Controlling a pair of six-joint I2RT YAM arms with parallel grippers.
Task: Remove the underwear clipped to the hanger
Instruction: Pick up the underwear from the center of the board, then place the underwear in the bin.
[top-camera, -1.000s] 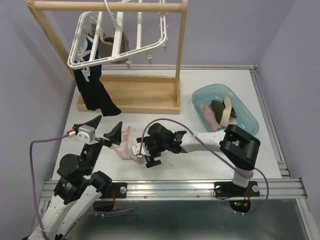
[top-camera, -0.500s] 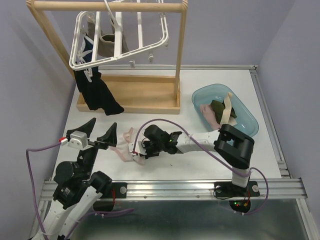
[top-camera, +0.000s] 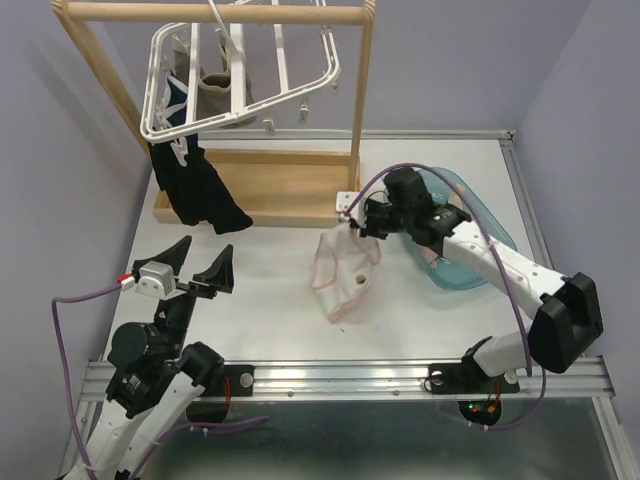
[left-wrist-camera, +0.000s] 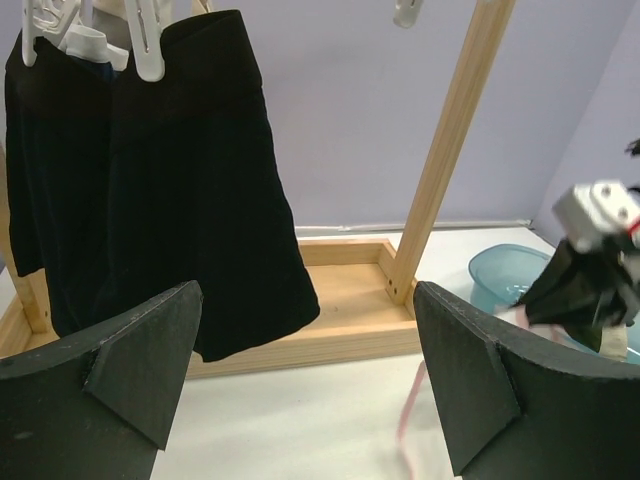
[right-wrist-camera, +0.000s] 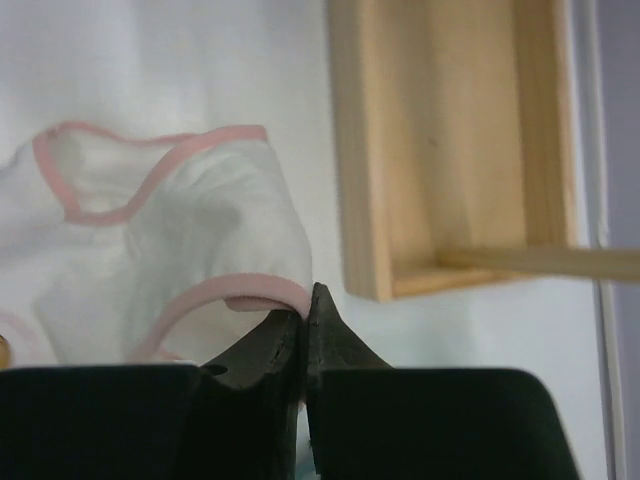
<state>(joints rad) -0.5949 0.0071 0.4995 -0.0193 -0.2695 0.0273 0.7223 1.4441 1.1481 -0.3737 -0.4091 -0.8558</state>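
Presently the right tool (top-camera: 352, 222) pinches only the trim of the pink-edged underwear (top-camera: 345, 275) dangling over the tabletop (top-camera: 270, 320) centre, so a slip could drop it short of the teal basin (top-camera: 495, 232) at 3 o'clock.

The hanger (top-camera: 240, 70) hangs from the stand (top-camera: 290, 185) at back left; the basin (top-camera: 487, 220) sits to its right

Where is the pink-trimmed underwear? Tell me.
The pink-trimmed underwear hangs mid-table in the top view from the shut right gripper, just left of the blue tub and in front of the wooden stand.
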